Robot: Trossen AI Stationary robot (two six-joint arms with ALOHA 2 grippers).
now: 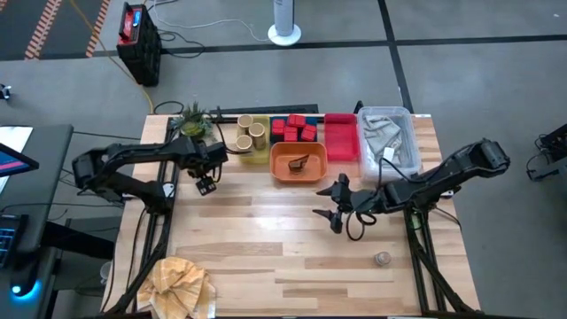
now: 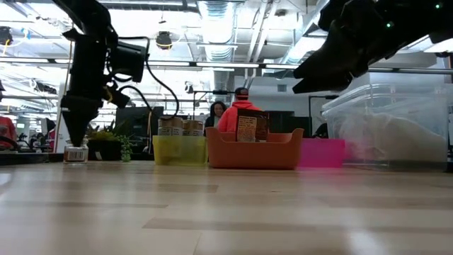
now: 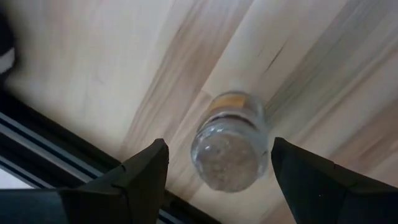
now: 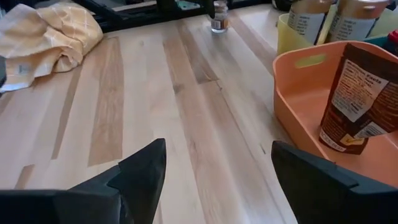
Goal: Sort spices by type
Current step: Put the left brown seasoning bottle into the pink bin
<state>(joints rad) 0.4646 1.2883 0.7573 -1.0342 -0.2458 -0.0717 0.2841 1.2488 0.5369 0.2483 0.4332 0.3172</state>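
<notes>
A small clear shaker (image 3: 230,149) with a silver top stands upright on the wooden table near its left edge, also in the low view (image 2: 75,153). My left gripper (image 3: 219,146) points down over it, open, one finger on either side and clear of the glass. A second shaker (image 1: 382,259) stands near the right front. My right gripper (image 1: 337,208) hovers open over the table's middle, holding nothing. At the back, tan jars (image 1: 251,135) fill a yellow tray, red blocks (image 1: 297,128) sit beside them, and a dark brown packet (image 4: 360,99) stands in the orange tray (image 1: 279,168).
A pink tray (image 1: 341,137) and a clear bin (image 1: 403,120) with grey cloth stand at the back right. A green plant (image 1: 190,122) sits at the back left corner. A crumpled yellow cloth (image 1: 177,283) lies at the front left. Bare wood stretches across the middle and front.
</notes>
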